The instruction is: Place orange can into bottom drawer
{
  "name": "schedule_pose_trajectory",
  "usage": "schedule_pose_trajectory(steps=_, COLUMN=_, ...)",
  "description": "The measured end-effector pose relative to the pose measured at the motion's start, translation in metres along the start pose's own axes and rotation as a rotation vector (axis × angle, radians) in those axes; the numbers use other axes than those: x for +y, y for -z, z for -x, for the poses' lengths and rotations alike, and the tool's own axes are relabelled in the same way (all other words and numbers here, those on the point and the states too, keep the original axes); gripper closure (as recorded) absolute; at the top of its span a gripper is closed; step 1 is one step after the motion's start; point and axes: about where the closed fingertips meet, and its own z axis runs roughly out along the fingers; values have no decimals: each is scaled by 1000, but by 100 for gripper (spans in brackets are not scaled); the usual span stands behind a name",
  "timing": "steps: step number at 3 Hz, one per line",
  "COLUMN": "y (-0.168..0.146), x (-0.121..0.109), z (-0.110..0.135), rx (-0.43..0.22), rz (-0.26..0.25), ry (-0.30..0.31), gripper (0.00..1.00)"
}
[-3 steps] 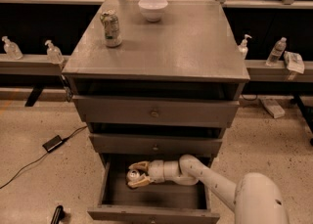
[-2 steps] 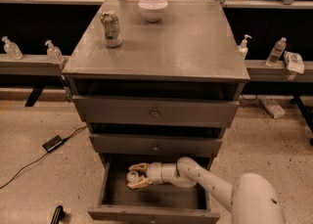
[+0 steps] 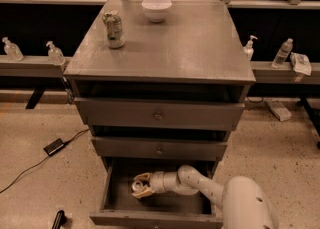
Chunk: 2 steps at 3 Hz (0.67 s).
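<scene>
I have the gripper [image 3: 141, 186] reaching inside the bottom drawer [image 3: 150, 219], the deepest grey metal one, which stands pulled open. Its pale fingers [image 3: 143, 177] are opening around the orange can [image 3: 136, 187], a small shiny metal drink can with a silver top that faces out at me. The can is low over the left-middle of the drawer floor. I cannot tell whether it already touches the floor.

My worry is the release. The can seems to sit on its side in the grip, so once let go it could roll toward the drawer's wall or front. If I pull the arm out carelessly, the wrist could catch the partly open middle drawer [image 3: 159, 149] just above it, or drag the can along.

The grey metal table [image 3: 200, 48] above carries a green-and-white can [image 3: 114, 29] near its left rear and a white bowl [image 3: 156, 9] at the back, well apart from the work. Clear plastic bottles [image 3: 55, 53] stand on ledges to either side, and a black power brick with its cable [image 3: 53, 146] lies on the speckled floor [image 3: 45, 188] to the left.
</scene>
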Motion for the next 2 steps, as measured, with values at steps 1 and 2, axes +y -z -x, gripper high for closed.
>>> schedule_pose_trajectory(steps=1, y=-6, x=0, z=-21, rx=-5, rz=18, ry=0, gripper=36)
schedule_pose_trajectory(steps=2, y=-3, x=-4, z=-25, rx=-56, rz=-2, ry=9, gripper=12)
